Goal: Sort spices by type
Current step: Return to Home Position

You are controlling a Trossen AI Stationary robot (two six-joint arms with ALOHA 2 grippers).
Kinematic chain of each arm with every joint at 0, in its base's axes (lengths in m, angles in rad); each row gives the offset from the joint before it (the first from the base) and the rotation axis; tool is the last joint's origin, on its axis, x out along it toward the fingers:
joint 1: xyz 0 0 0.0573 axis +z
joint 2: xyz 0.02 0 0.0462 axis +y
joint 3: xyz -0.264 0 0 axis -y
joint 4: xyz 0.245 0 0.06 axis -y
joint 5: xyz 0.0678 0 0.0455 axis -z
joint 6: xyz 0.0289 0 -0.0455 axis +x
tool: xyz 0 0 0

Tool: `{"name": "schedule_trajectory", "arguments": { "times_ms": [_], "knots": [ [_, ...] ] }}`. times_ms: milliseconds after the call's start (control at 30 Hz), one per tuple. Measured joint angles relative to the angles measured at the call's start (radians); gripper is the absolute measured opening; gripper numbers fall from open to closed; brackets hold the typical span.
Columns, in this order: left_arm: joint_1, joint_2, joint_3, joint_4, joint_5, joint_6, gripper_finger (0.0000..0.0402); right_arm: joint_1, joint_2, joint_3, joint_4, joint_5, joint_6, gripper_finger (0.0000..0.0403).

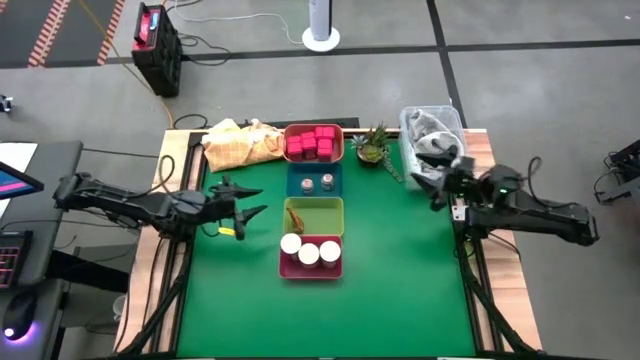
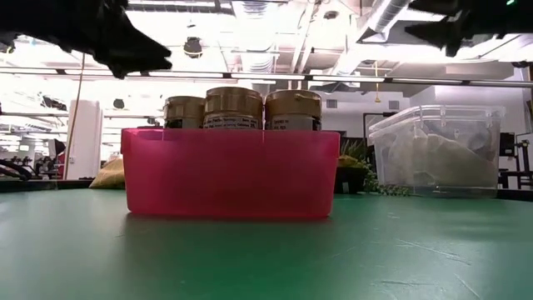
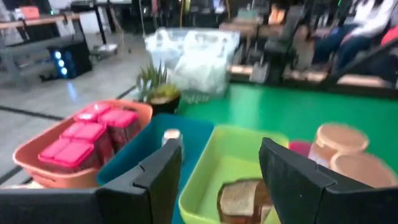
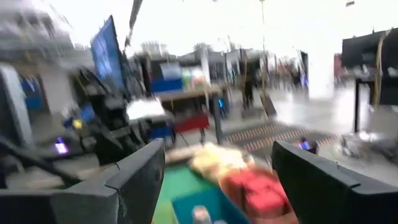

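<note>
Four trays stand in a column at the table's middle. The orange tray (image 1: 342,155) holds magenta packs (image 1: 313,142) (image 3: 93,134). The teal tray (image 1: 296,182) has two grey-topped shakers (image 1: 316,182). A brown-orange piece (image 1: 296,217) (image 3: 242,199) lies in the lime tray (image 1: 325,210). Three tan-lidded jars (image 1: 310,252) (image 2: 237,108) stand in the magenta tray (image 2: 233,175). My left gripper (image 1: 262,199) (image 3: 217,180) hovers open, left of the lime tray. My right gripper (image 1: 418,168) (image 4: 217,180) is open in the air at the table's right, near the clear bin.
A yellow cloth (image 1: 240,143) lies at the far left beside the orange tray. A small green plant (image 1: 372,146) and a clear plastic bin (image 1: 432,130) (image 2: 437,150) stand at the far right. Bare green mat (image 1: 400,290) stretches over the near half of the table.
</note>
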State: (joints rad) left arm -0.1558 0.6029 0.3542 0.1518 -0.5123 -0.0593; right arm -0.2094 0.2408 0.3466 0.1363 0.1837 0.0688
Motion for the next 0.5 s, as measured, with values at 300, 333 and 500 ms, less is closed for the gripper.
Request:
{"name": "schedule_trajectory", "arguments": {
  "times_ms": [300,333,500],
  "knots": [
    [-0.014,0.021,0.0,-0.092,-0.008,-0.081,0.0206,0.078,-0.13,-0.03,-0.028,0.052,-0.089,0.0321],
    [-0.023,0.021,0.0,-0.083,-0.008,-0.074,0.0206,0.088,-0.136,-0.029,-0.027,0.052,-0.093,0.0321],
    [-0.042,-0.026,0.0,-0.067,-0.025,-0.034,0.0206,0.14,-0.203,0.029,-0.001,0.052,-0.114,0.0321]
  ]
}}
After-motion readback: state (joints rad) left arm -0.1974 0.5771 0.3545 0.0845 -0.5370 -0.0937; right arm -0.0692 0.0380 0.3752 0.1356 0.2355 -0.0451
